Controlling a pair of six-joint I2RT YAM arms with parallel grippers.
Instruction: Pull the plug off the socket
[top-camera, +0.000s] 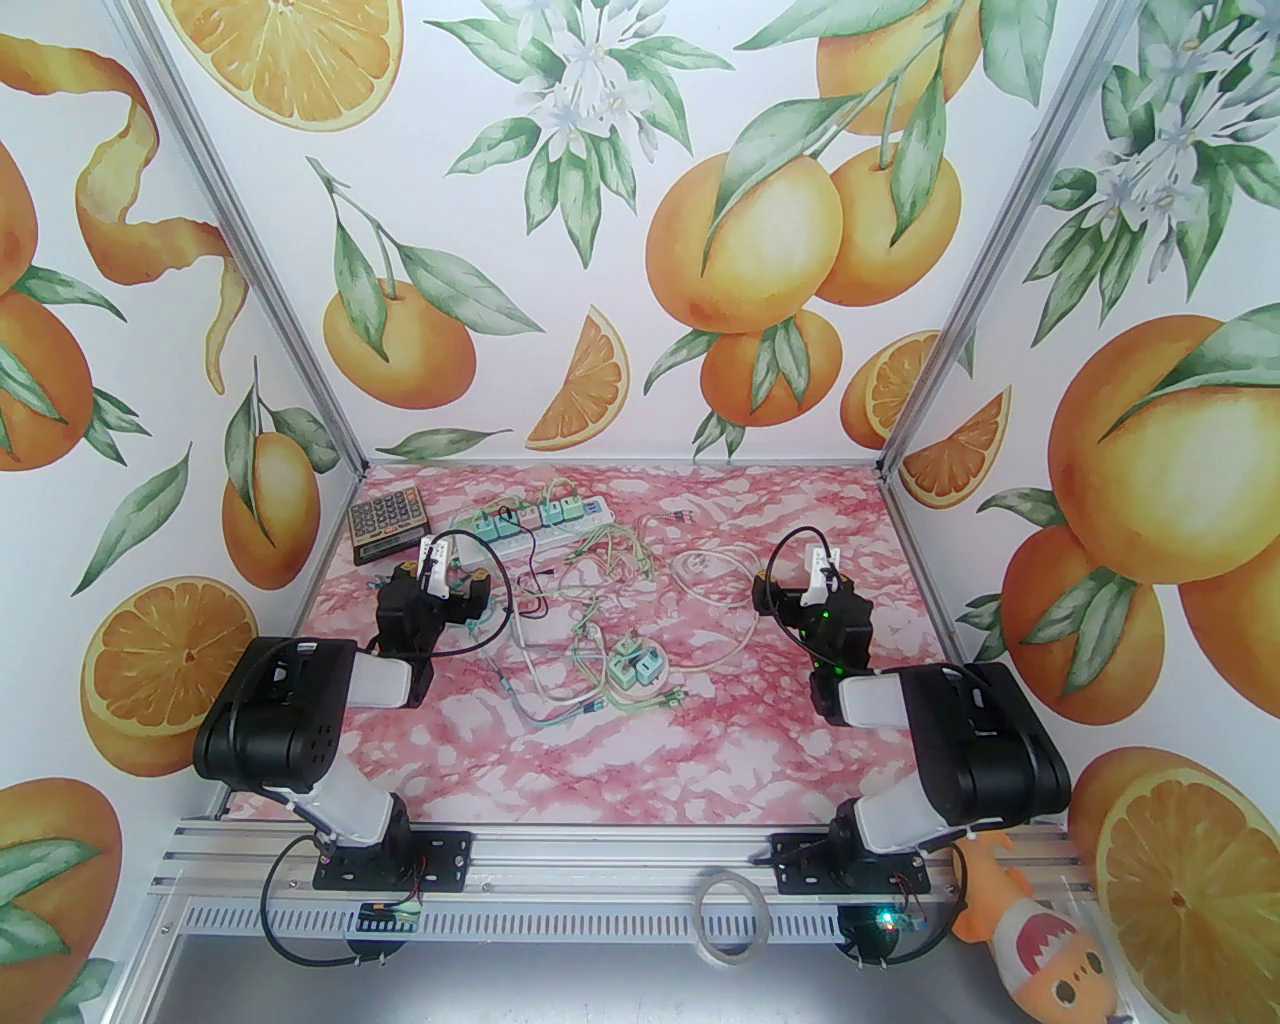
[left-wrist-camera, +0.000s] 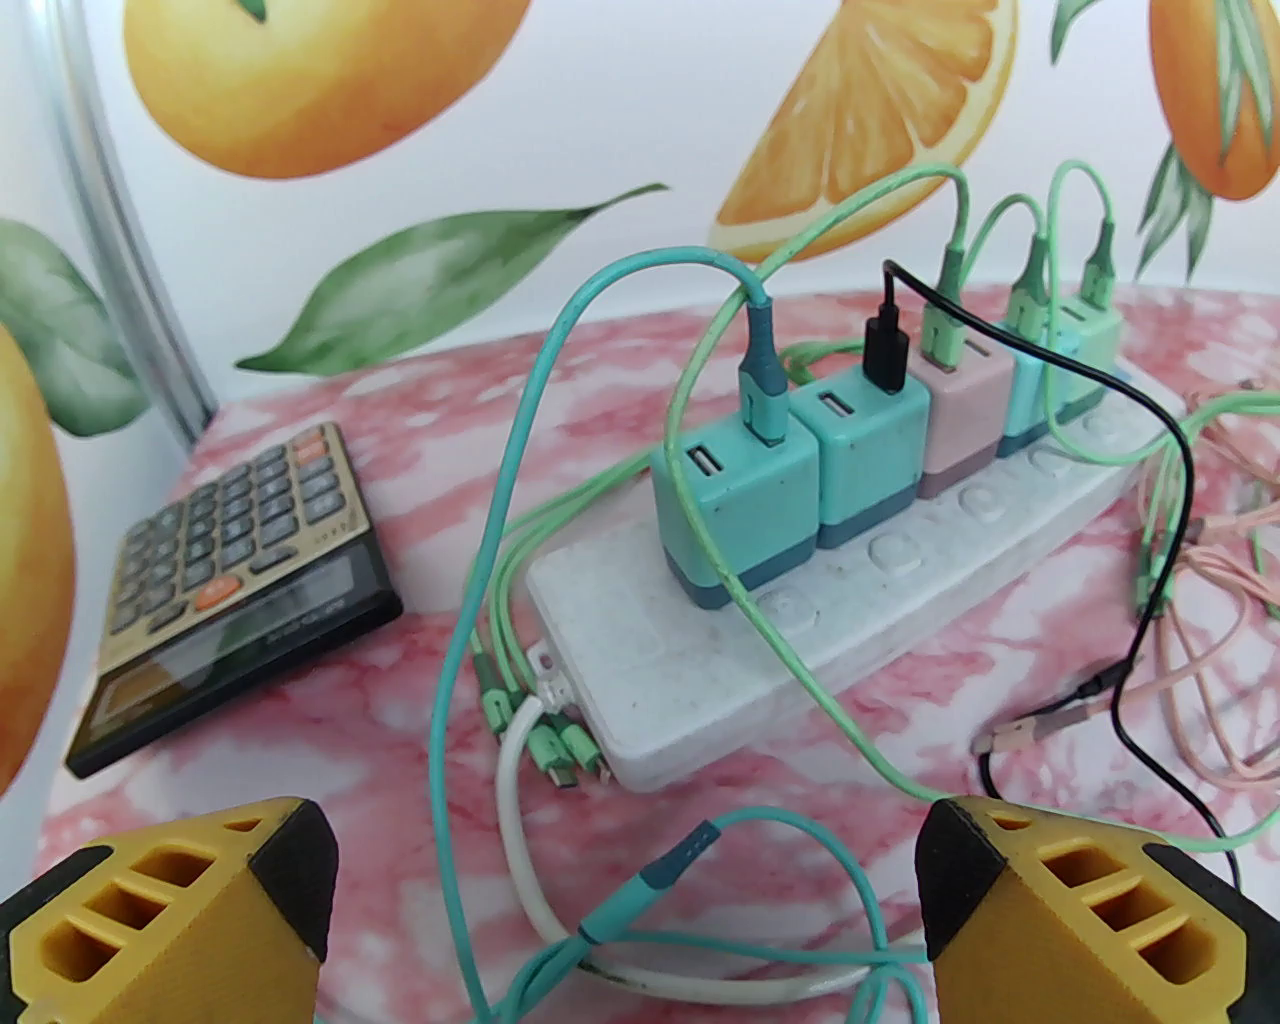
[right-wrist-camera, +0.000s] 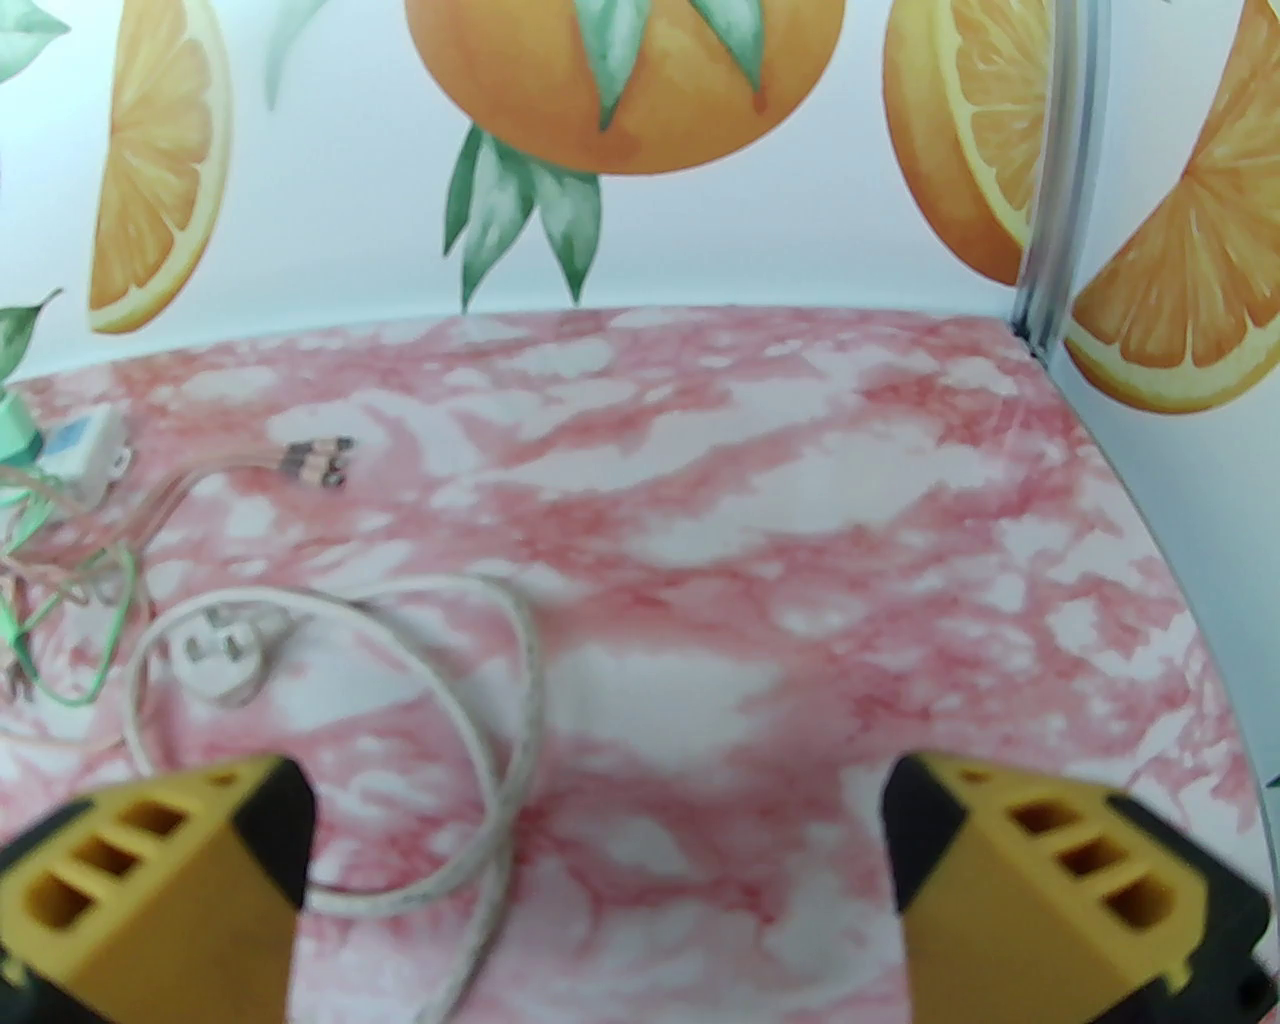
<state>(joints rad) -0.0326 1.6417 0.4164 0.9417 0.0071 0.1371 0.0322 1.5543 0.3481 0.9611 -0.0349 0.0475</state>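
A white socket strip (left-wrist-camera: 880, 620) lies at the back left of the table, and also appears from above as the socket strip (top-camera: 530, 522). Several cube charger plugs stand in it in a row: a teal plug (left-wrist-camera: 735, 505) nearest, another teal plug (left-wrist-camera: 870, 450), a pink plug (left-wrist-camera: 965, 420), then paler ones behind, each with a cable in its top. My left gripper (left-wrist-camera: 630, 880) is open just short of the strip's near end, above loose cables and holding nothing; in the top view the left gripper (top-camera: 443, 575) sits just in front of the strip. My right gripper (right-wrist-camera: 600, 860) is open and empty over the right half of the table.
A calculator (left-wrist-camera: 240, 590) lies left of the strip. Green, teal, black and pink cables (top-camera: 600, 560) tangle mid-table around loose chargers (top-camera: 640, 665). The strip's white cord and plug (right-wrist-camera: 215, 655) coil before the right gripper. A tape roll (top-camera: 733, 915) and a plush toy (top-camera: 1040, 960) sit at the near edge.
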